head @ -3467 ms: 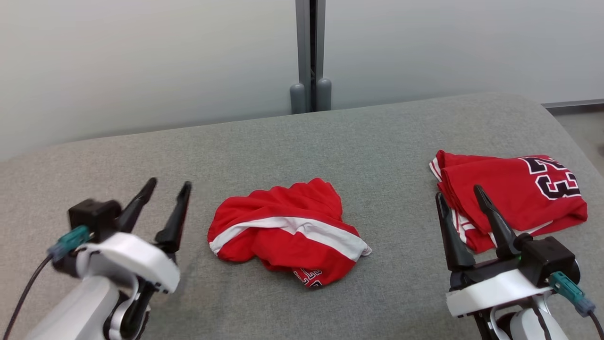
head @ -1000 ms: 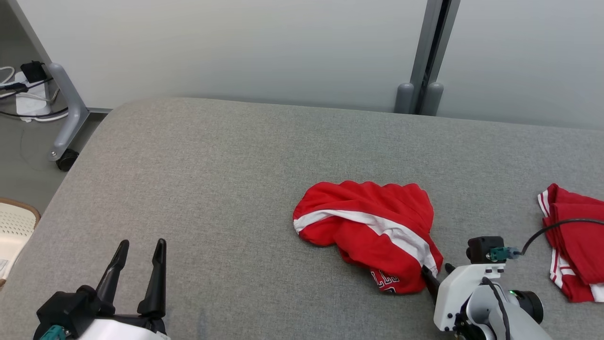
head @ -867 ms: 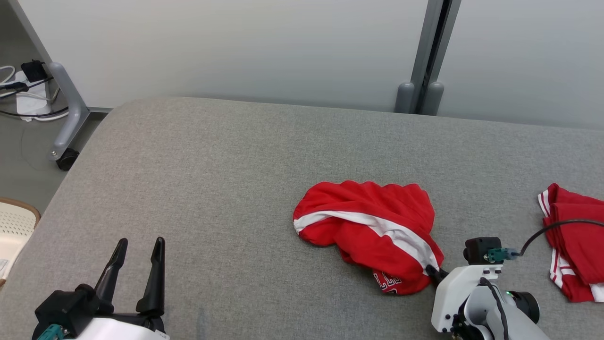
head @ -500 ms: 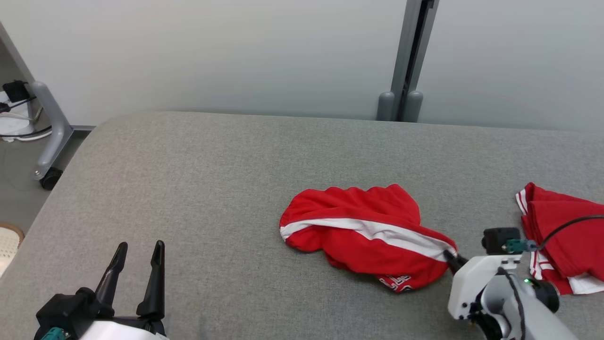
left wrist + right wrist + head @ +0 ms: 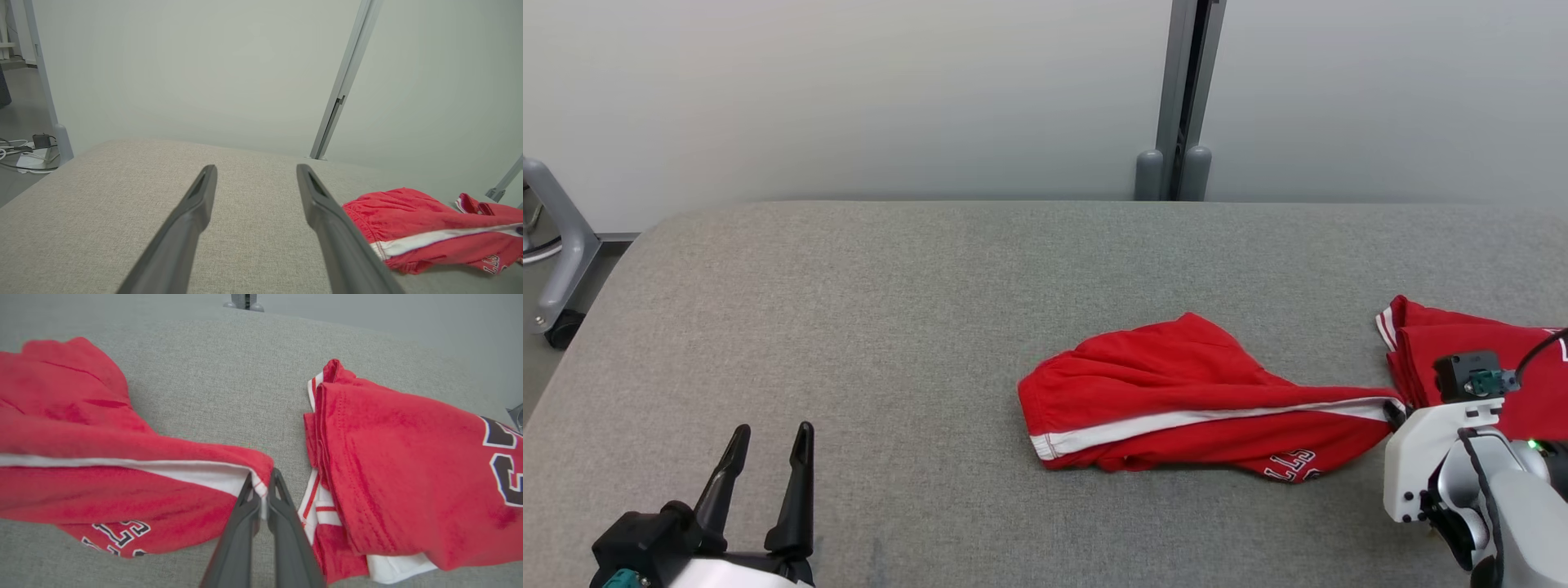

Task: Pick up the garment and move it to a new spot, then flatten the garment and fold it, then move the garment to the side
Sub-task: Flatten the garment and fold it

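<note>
Currently right pincer (image 5: pixel 262 489) clenched on white-striped hem corner of red garment (image 5: pixel 1176 392). Garment on tabletop (image 5: pixel 849 286), long axis running leftward from pincer tips. Left pincer (image 5: pixel 770 445) released, well apart; right arm nearer. Folded jersey (image 5: pixel 1429 343) just right of grip.

Right gripper (image 5: pixel 262 486) at bottom center, fingers (image 5: pixel 241 514) pinched together on the white-striped hem corner of the red garment (image 5: pixel 102 465) filling the left half. Folded red jersey (image 5: pixel 392 465) lies at right on the grey cushion (image 5: pixel 212 367), just beside the fingers.
</note>
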